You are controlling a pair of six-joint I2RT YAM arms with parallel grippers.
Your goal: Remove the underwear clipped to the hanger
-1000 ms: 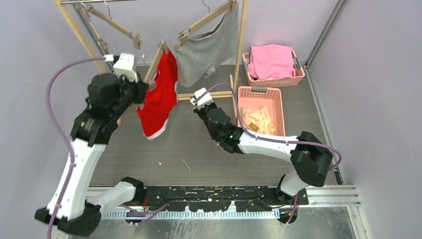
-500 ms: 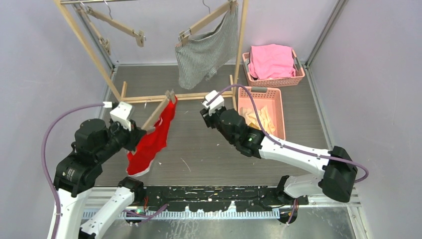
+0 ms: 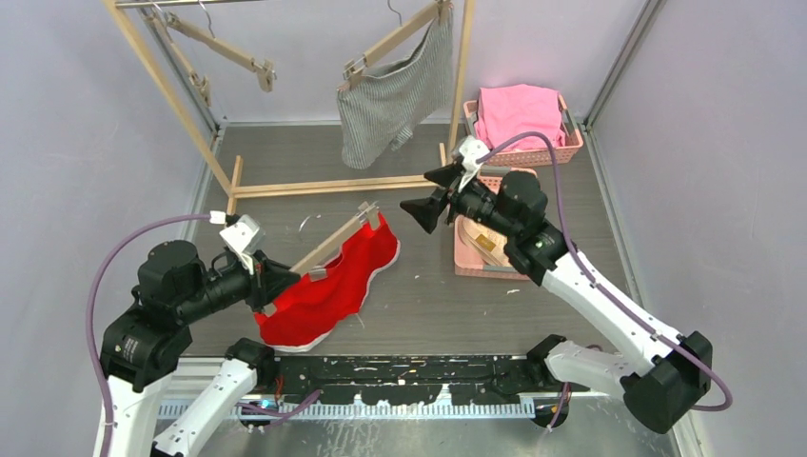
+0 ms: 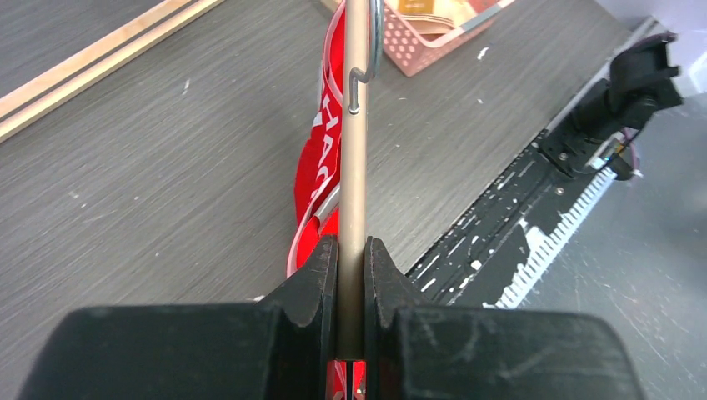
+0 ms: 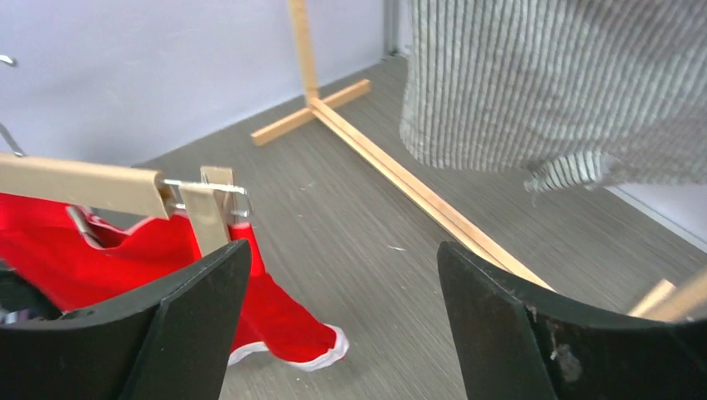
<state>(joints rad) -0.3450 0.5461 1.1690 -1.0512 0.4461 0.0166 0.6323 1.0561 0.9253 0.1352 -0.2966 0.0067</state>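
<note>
**Spotter:** Down at the near left of the table (image 3: 419, 305), your left gripper (image 3: 269, 288) is clamped on the hanger (image 3: 335, 243). It has come off the rack (image 3: 162, 81), so the red underwear (image 3: 333, 290) now hangs above the tabletop, still clipped.

**Operator:** And my right?

**Spotter:** Your right gripper (image 3: 430, 195) has just spread wide, empty, facing the end clip (image 5: 204, 212). You already have the cream underwear (image 3: 479, 243) in the basket (image 3: 460, 259), and the striped pair (image 3: 385, 105) still hangs. Unclipping red looks next.
</note>
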